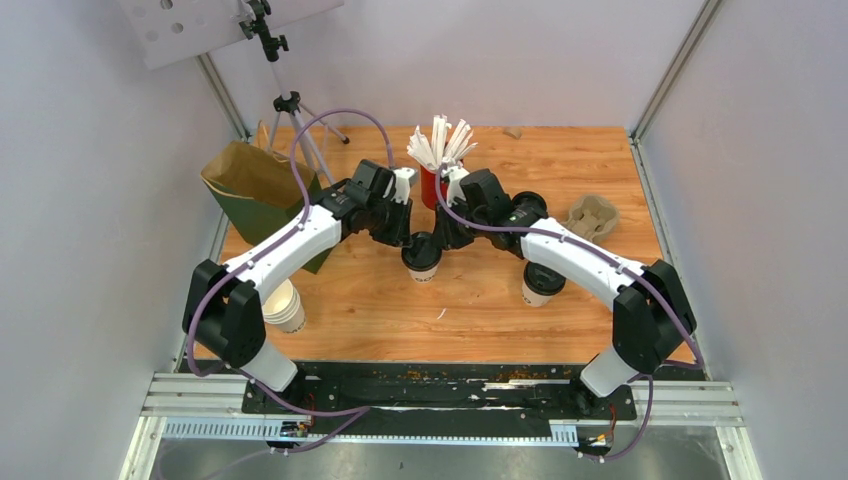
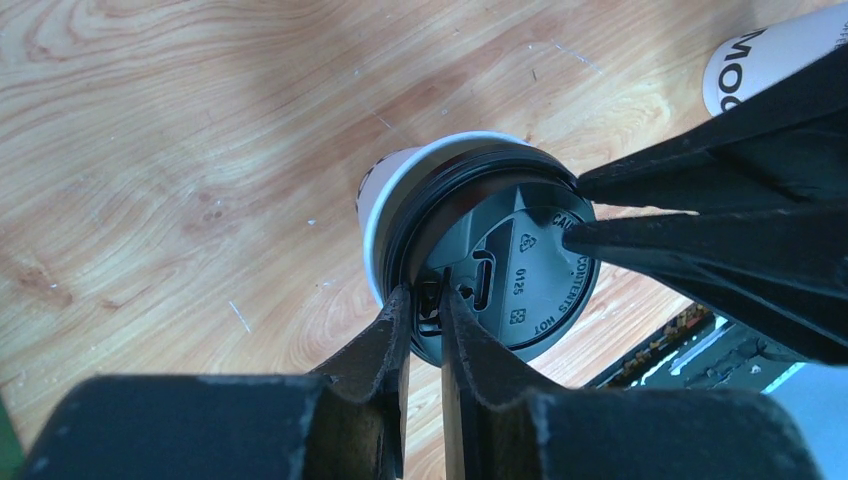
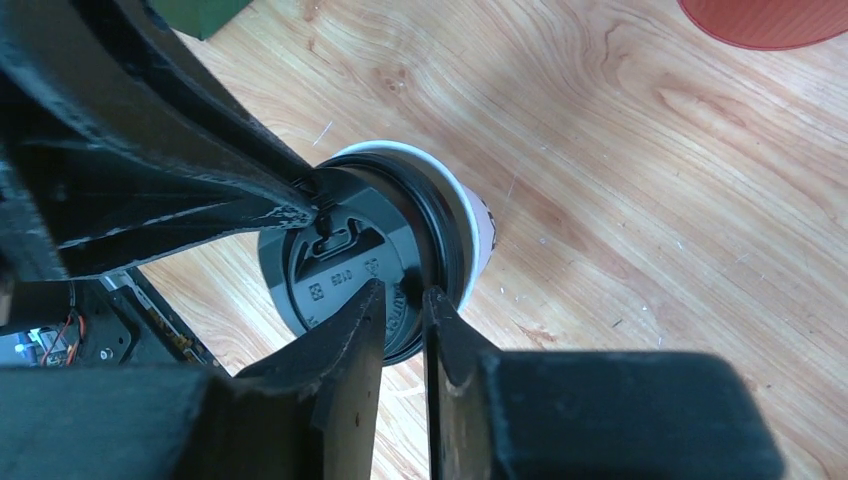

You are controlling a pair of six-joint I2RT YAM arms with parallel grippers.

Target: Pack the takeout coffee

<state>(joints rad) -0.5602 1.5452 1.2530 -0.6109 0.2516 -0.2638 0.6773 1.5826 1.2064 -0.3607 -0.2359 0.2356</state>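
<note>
The takeout coffee (image 1: 421,255), a white paper cup under a black lid (image 2: 500,260), stands mid-table between both arms. My left gripper (image 1: 408,238) comes in from the left. In the left wrist view it (image 2: 425,298) is shut on the lid's rim at the sip tab. My right gripper (image 1: 440,236) comes in from the right and straddles the opposite rim (image 3: 405,292), jaws a narrow gap apart. Whether they still press the rim is unclear. The lid (image 3: 340,250) fills the middle of the right wrist view. The green paper bag (image 1: 250,185) stands open at back left.
A red cup of white sticks (image 1: 430,187) stands just behind the grippers. A second lidded cup (image 1: 542,283) is to the right, under the right arm. A stack of paper cups (image 1: 284,305) sits front left, a pulp cup carrier (image 1: 590,217) back right, a tripod (image 1: 290,110) behind the bag.
</note>
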